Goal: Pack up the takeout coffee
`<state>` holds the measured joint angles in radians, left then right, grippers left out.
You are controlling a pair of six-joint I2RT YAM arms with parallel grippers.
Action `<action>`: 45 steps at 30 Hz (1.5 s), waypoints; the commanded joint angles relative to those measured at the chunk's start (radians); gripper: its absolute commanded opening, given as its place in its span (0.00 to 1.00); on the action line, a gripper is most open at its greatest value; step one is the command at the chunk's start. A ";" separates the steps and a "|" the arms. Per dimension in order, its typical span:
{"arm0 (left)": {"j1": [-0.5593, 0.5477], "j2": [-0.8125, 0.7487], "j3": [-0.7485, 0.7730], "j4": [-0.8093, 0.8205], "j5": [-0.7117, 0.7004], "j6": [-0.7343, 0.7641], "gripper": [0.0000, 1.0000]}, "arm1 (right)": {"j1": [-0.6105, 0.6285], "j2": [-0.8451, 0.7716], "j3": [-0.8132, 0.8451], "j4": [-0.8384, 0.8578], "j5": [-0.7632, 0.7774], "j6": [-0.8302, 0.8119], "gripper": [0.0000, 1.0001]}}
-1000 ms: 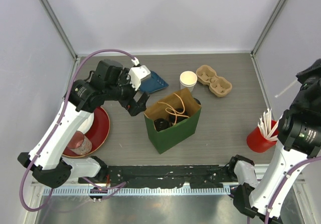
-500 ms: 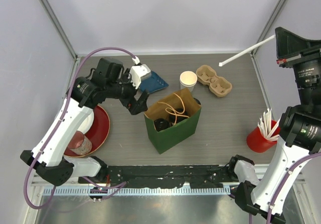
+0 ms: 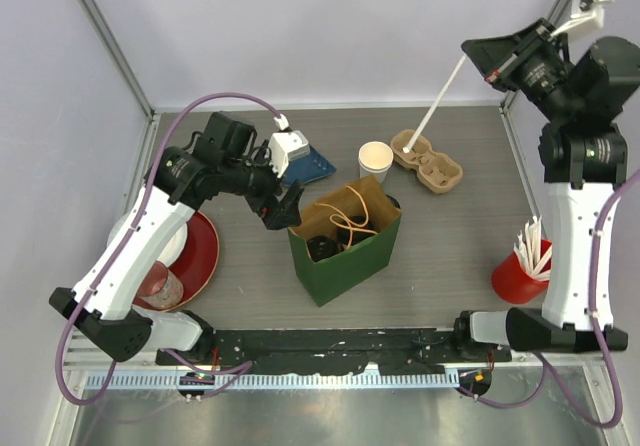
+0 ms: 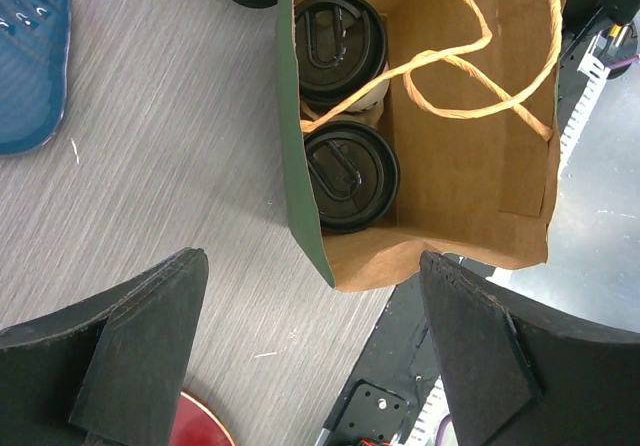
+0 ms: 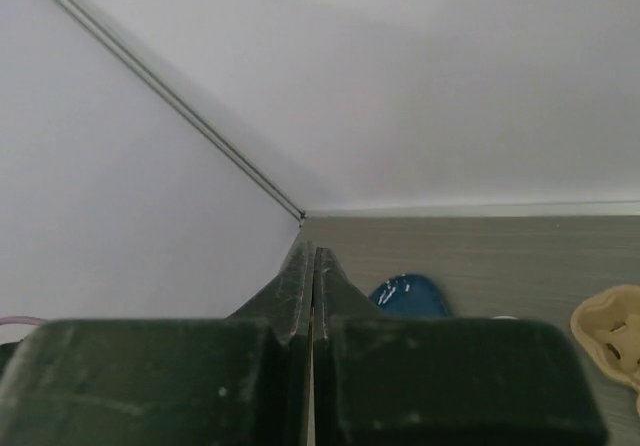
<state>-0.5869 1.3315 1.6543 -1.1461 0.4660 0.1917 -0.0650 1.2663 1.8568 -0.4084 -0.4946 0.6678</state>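
Note:
Two takeout coffee cups with black sip lids [image 4: 340, 41] [image 4: 350, 171] stand side by side inside the green paper bag [image 3: 350, 256], whose twine handles [image 4: 460, 61] droop over its opening. My left gripper [image 4: 310, 366] hovers open above the table at the bag's back-left corner, with nothing between its fingers; in the top view the left gripper [image 3: 283, 208] is just left of the bag's rim. My right gripper [image 3: 470, 48] is raised high at the back right, shut on a white straw [image 3: 435, 106] that slants down toward the cardboard carrier. In the right wrist view the right gripper [image 5: 313, 251] has its jaws pressed together.
An open white paper cup [image 3: 375, 158] and a cardboard cup carrier [image 3: 427, 159] sit behind the bag. A blue dish [image 3: 305, 164] lies at the back left. A red plate [image 3: 195, 256] is at the left, and a red cup of white straws [image 3: 520, 271] at the right.
The right arm swung up and leftward, carrying the straw from the right side to above the carrier. The left gripper edged closer to the bag's rim and its jaws narrowed slightly.

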 commanded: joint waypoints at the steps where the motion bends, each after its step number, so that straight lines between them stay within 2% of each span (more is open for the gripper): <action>1: 0.006 0.008 0.024 -0.010 0.037 0.003 0.90 | 0.065 0.039 0.165 -0.162 -0.056 -0.117 0.01; 5: 0.006 0.018 0.002 0.000 0.049 0.000 0.85 | 0.123 0.002 0.073 -0.167 -0.117 -0.120 0.01; 8: 0.006 0.029 -0.007 0.006 0.059 -0.006 0.80 | 0.185 -0.022 0.016 -0.138 -0.104 -0.109 0.01; 11: 0.006 0.037 -0.011 0.009 0.068 -0.012 0.75 | 0.244 -0.027 -0.001 -0.115 -0.068 -0.108 0.01; 18: 0.006 0.043 -0.033 0.020 0.072 -0.015 0.70 | 0.385 0.007 -0.067 -0.193 0.092 -0.223 0.01; 23: 0.006 0.047 -0.056 0.032 0.092 -0.018 0.62 | 0.451 0.008 -0.134 -0.171 0.132 -0.273 0.01; 30: 0.006 0.061 -0.060 0.034 0.109 -0.020 0.45 | 0.482 -0.027 -0.217 -0.172 0.150 -0.371 0.01; 32: 0.006 0.066 -0.059 0.032 0.111 -0.017 0.40 | 0.490 -0.044 -0.300 -0.147 0.134 -0.389 0.01; 37: 0.004 0.061 -0.057 0.031 0.106 -0.012 0.38 | 0.502 -0.161 -0.545 0.015 0.086 -0.435 0.01; 41: 0.006 0.061 -0.059 0.032 0.106 -0.012 0.38 | 0.502 -0.203 -0.633 0.091 0.068 -0.435 0.01; 45: 0.006 0.063 -0.056 0.029 0.105 -0.011 0.37 | 0.502 -0.200 -0.672 0.082 0.065 -0.445 0.01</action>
<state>-0.5865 1.3964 1.5925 -1.1412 0.5476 0.1833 0.4328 1.0924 1.2041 -0.4332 -0.4088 0.2565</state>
